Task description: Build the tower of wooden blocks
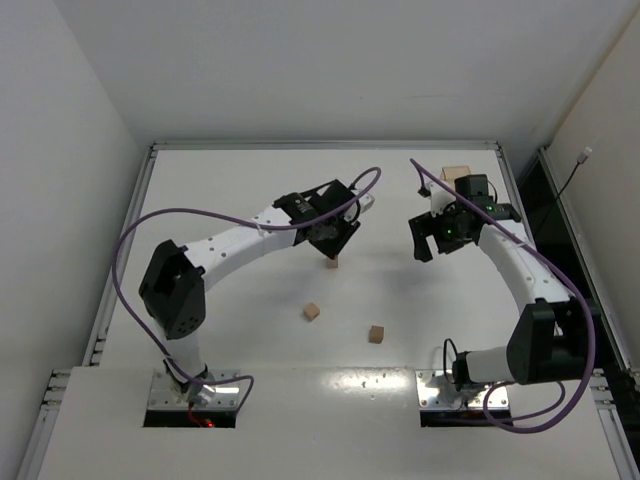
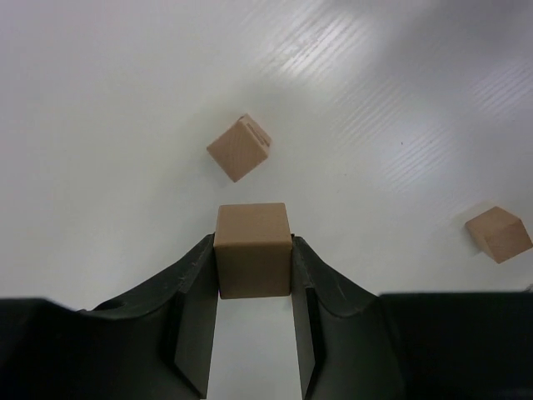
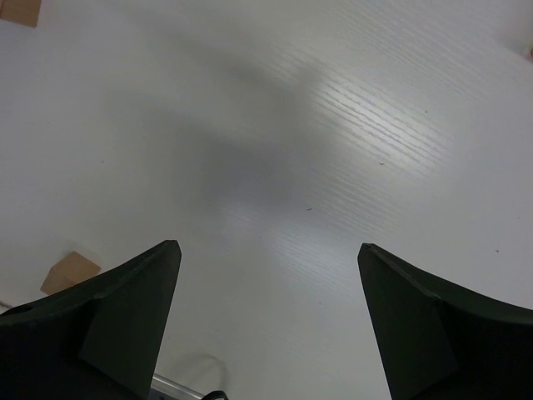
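My left gripper (image 1: pixel 331 252) is shut on a light-brown wooden cube (image 1: pixel 332 262), which sits between its fingertips in the left wrist view (image 2: pixel 252 250), well above the white table. It does not touch the table. Two more cubes lie nearer the arm bases, one on the left (image 1: pixel 312 311) (image 2: pixel 239 147) and one on the right (image 1: pixel 376 333) (image 2: pixel 498 234). A light-brown box sits at the far right behind my right gripper (image 1: pixel 428 244), which is open and empty (image 3: pixel 268 250) above bare table. A cube (image 3: pixel 71 271) shows beside its left finger.
The white table (image 1: pixel 240 190) has raised rails along its far and side edges. Purple cables loop over both arms. Part of another cube (image 3: pixel 18 10) shows in the top left corner of the right wrist view.
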You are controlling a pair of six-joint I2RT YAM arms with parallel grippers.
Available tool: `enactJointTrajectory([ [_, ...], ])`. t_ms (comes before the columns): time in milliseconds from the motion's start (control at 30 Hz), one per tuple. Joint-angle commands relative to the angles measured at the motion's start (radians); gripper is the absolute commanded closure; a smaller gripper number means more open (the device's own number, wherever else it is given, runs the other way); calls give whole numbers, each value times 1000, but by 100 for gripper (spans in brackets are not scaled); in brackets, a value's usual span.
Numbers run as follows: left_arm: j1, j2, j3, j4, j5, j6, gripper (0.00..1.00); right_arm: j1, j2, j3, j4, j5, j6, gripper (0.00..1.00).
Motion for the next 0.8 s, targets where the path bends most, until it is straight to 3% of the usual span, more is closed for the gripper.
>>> enactJointTrajectory([
  [0, 34, 17, 78, -106, 6, 10, 100, 5, -5, 12, 9, -44, 1, 15],
  [767, 112, 204, 188, -115, 151, 19, 100, -4, 4, 41, 19, -55, 10, 15],
])
